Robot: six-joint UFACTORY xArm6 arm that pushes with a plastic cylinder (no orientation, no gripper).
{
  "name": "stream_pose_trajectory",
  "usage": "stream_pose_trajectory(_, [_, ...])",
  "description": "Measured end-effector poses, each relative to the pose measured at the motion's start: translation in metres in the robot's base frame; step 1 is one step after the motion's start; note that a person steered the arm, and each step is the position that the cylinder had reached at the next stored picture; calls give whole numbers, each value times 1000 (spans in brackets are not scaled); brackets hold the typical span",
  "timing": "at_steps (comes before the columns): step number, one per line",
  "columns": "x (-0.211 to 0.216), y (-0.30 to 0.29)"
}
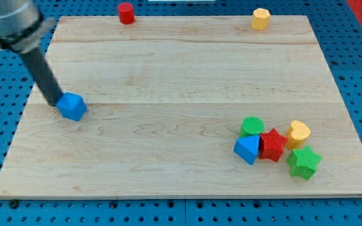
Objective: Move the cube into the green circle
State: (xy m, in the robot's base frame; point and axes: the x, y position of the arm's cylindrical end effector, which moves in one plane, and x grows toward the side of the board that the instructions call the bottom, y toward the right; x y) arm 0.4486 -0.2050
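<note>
Near the board's (168, 75) left edge sits the blue cube (73, 106), one corner turned toward the view's bottom, no long axis. Rod tip (56, 102) touches the cube's left side; it's a bare rod, nothing to open or close. Wide bare wood runs rightward. Lower right cluster, packed touching: green circle (252, 125), blue triangle (247, 149), red star (273, 144), yellow heart (298, 133), green star (304, 162). Top edge: red cylinder (126, 13), yellow hexagon (261, 19).
</note>
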Motion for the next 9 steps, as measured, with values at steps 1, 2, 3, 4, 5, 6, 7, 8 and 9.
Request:
stream_pose_trajectory(1, [20, 68])
stream_pose_trajectory(2, [46, 52])
stream_pose_trajectory(3, [57, 75])
stream_pose_trajectory(4, [57, 145])
stream_pose_trajectory(5, [61, 188])
stream_pose_trajectory(6, [69, 174])
stream_pose_trajectory(7, [88, 125])
stream_pose_trajectory(8, [38, 172])
stream_pose_trajectory(9, [19, 248])
